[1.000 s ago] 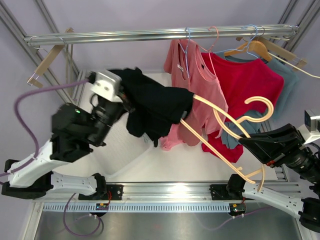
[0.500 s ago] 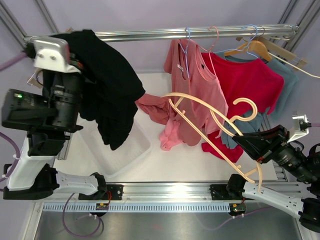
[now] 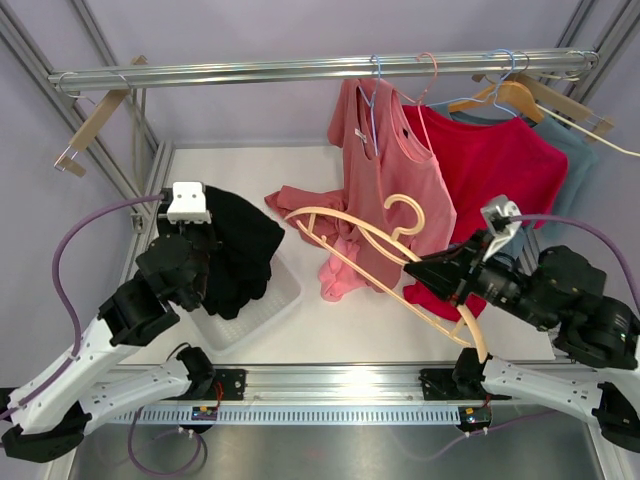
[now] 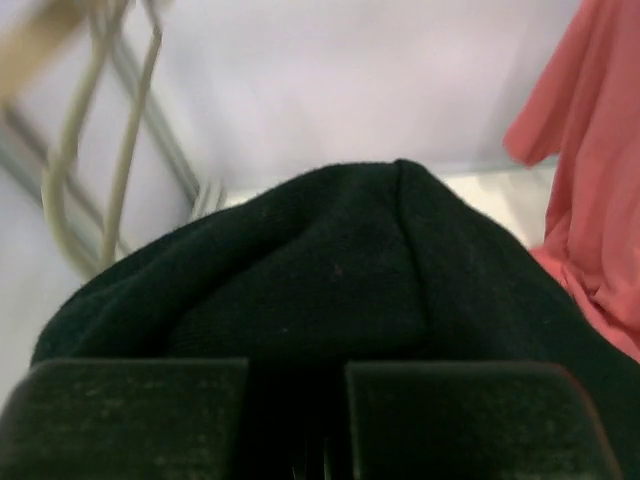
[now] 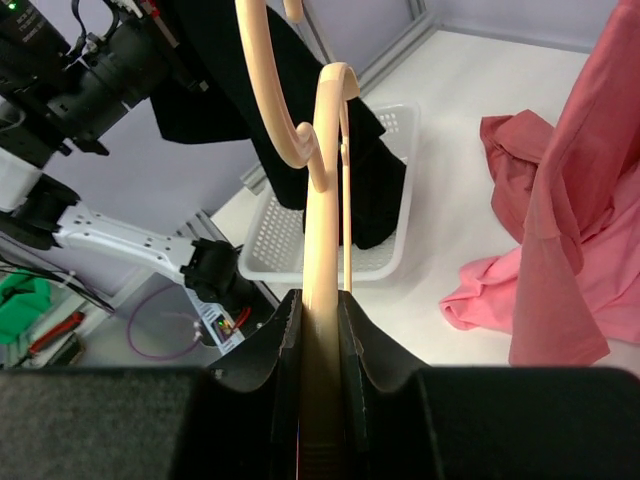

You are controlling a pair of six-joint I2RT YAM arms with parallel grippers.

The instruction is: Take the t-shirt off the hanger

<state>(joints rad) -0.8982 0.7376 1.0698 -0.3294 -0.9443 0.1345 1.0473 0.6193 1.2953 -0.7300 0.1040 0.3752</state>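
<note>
Right, top external view first. The black t-shirt (image 3: 235,245) is clear of the hanger (image 3: 350,235). It hangs bunched from the left arm, part of it over the far rim of the white basket (image 3: 288,292) at the left. The right gripper (image 3: 440,275) holds the bare hanger by one end, and its far arm reaches out above the loose pink shirt (image 3: 305,205) on the table. Risk: a swing could hook that shirt, or the garments under the rail (image 3: 300,70).

Left wrist view: the left gripper (image 4: 297,420) has its jaws drawn in on a wad of black cloth, which hides them from above. Risk: on release the cloth may cling, or slide outside the basket.

Right wrist view: the jaws are pinched tight on the hanger's shaft, a grip the overhead camera cannot confirm. It also shows the shirt's hem dipping inside the basket.
</note>
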